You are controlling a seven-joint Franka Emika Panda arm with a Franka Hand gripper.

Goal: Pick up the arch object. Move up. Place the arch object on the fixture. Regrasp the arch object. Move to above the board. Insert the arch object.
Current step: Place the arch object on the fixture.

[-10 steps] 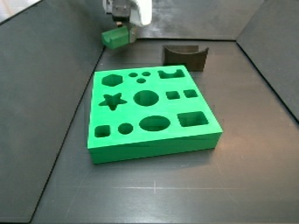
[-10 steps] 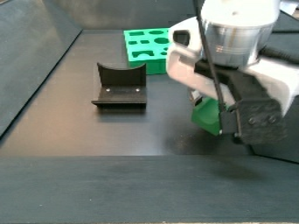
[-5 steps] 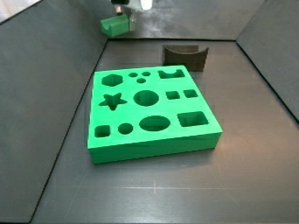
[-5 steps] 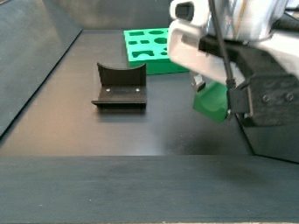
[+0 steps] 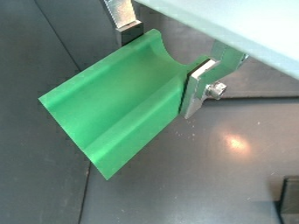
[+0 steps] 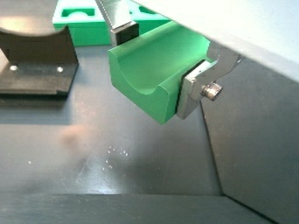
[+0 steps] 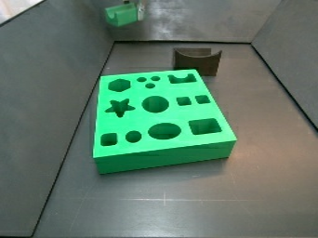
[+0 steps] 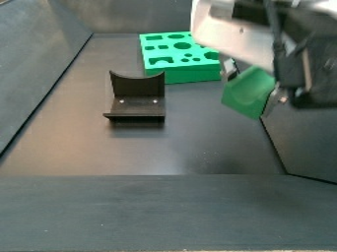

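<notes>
From where I stand, taking the fixture as my mark and reading left to right, the fixture sits bare on the dark floor, its scooped top empty. Beyond it lies the board, flat, every cutout still open. Right of the fixture and well above the floor hangs the gripper, its two silver fingers clamped on the arch object, one plate pressed to each flank, the notch a smooth channel running along the piece between them.

What has just changed is height. A second ago the arch object was low, close to the floor beside the fixture; half a second ago it was partway up; now it rides higher again, and in a side view it shows only as a small green block near the upper edge, with most of the arm gone from sight. The fixture and board have not shifted at all.

To my eye the pick-up is done and the lift is nearly finished. What comes next is carrying the piece across to the fixture and setting it into that scoop; the grip looks square, so I see no slip so far.
</notes>
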